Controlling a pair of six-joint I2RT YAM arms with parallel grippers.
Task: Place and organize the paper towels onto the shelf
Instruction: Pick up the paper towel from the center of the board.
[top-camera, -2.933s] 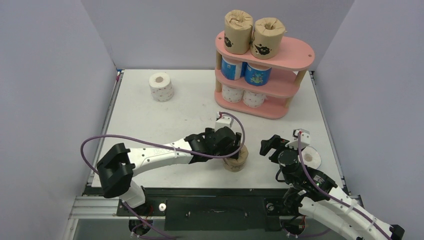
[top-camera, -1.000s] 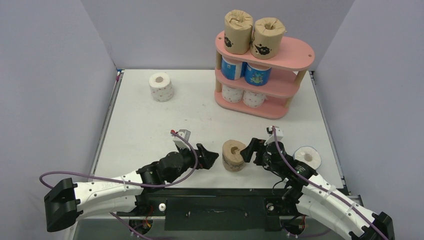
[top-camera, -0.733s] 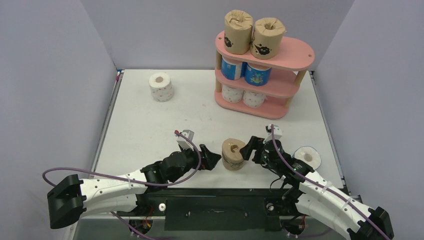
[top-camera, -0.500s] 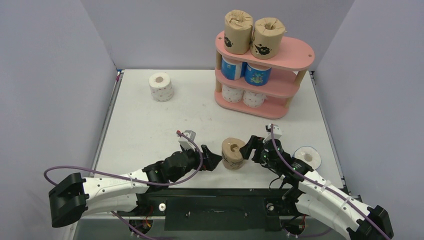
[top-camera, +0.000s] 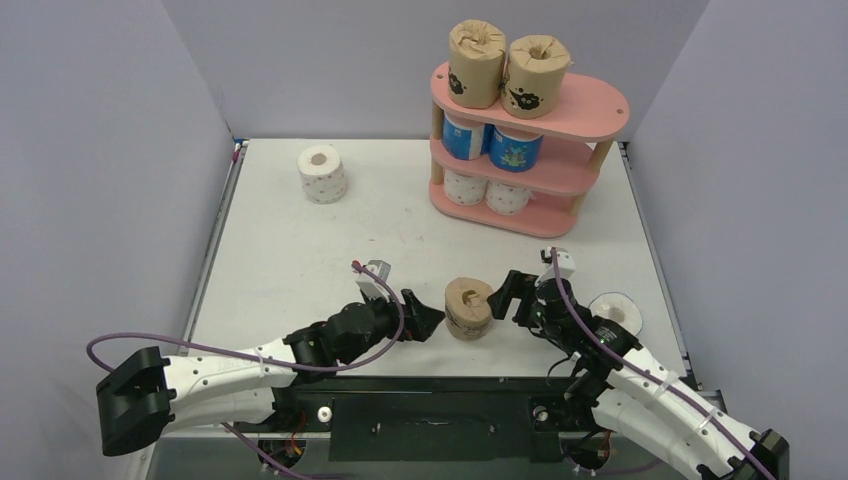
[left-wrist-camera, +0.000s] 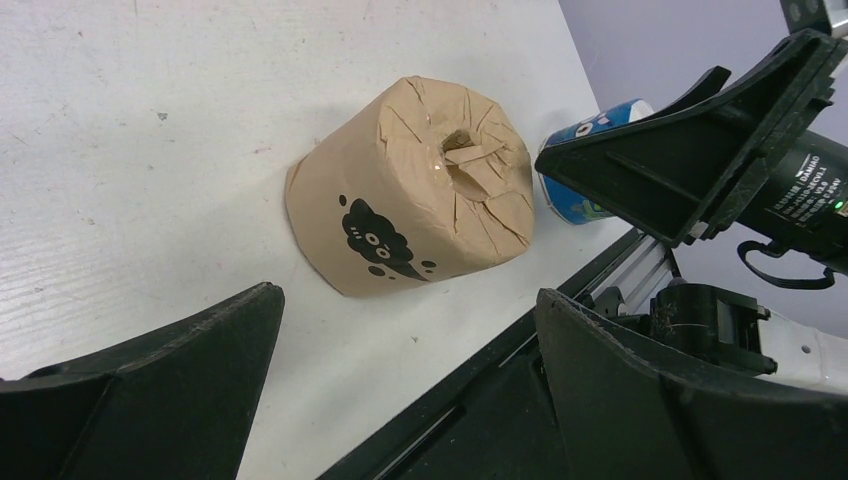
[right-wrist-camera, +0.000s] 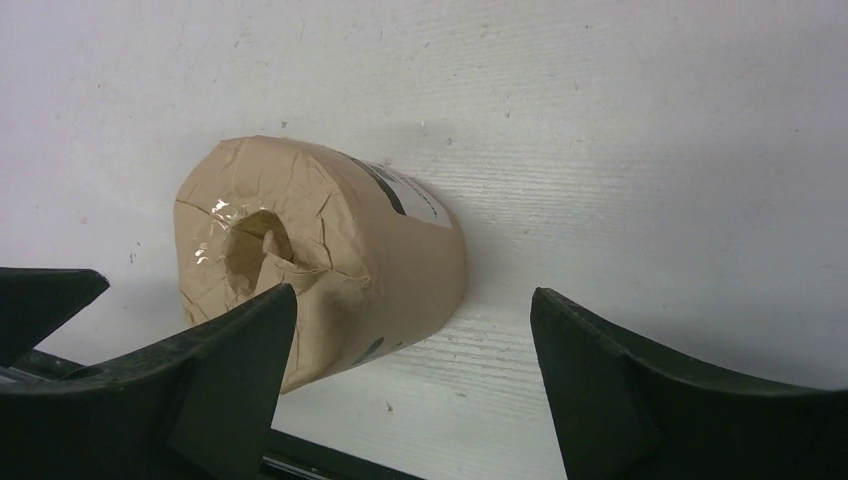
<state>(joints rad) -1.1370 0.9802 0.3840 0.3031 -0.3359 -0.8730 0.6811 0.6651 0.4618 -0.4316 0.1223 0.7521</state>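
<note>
A brown paper-wrapped towel roll (top-camera: 467, 309) stands upright on the white surface (top-camera: 300, 250) between the left gripper (top-camera: 425, 312) and right gripper (top-camera: 510, 298), both wide, empty. Best straddle its curved wall squarely before closing.

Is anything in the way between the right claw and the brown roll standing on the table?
No, nothing visible is in the way. The right gripper is open, facing the brown roll, with only bare table between them. The blue roll sits on the gripper's other side.
</note>
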